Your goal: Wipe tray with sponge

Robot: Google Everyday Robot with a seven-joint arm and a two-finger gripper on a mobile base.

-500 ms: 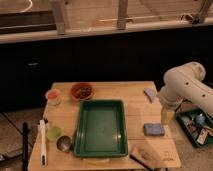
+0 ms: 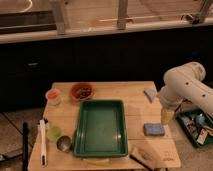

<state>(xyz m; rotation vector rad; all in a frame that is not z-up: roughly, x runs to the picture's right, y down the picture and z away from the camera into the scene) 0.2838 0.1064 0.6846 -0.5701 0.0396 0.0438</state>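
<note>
The sponge [image 2: 154, 129] lies just beside the pincer [image 2: 167, 116], whose grip I cannot tell.

Green tray [image 2: 79, 131], blue sponge [image 2: 154, 129], tan table [image 2: 135, 95]; yellowish hand [image 2: 168, 116] on white arm [image 2: 184, 82], near the sponge.

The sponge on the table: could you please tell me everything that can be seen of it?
The sponge is a blue-grey, roughly rectangular pad, soft-looking, lying flat on the wooden table, right of the green tray and apart from it. The gripper hangs close by its upper right corner; contact cannot be judged.
</note>
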